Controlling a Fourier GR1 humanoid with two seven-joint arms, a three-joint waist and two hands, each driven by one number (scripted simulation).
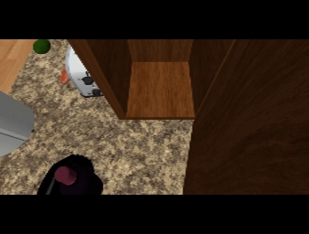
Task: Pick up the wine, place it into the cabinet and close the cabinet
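Note:
The wine bottle (68, 177) stands on the speckled counter at the lower left, seen from above: a dark body with a maroon cap. The wooden cabinet (161, 89) is up and to the right of it, and its inner shelf shows nothing on it. Its dark door (262, 123) stands swung open and fills the right side of the view. Neither hand shows anywhere in the head view, and nothing touches the bottle.
A white toaster (82, 73) sits against the cabinet's left wall, with a small orange thing (64, 76) beside it. A green round fruit (42, 45) lies at the top left near a light wooden surface (5, 61). A grey metal body (2, 121) juts in from the left edge.

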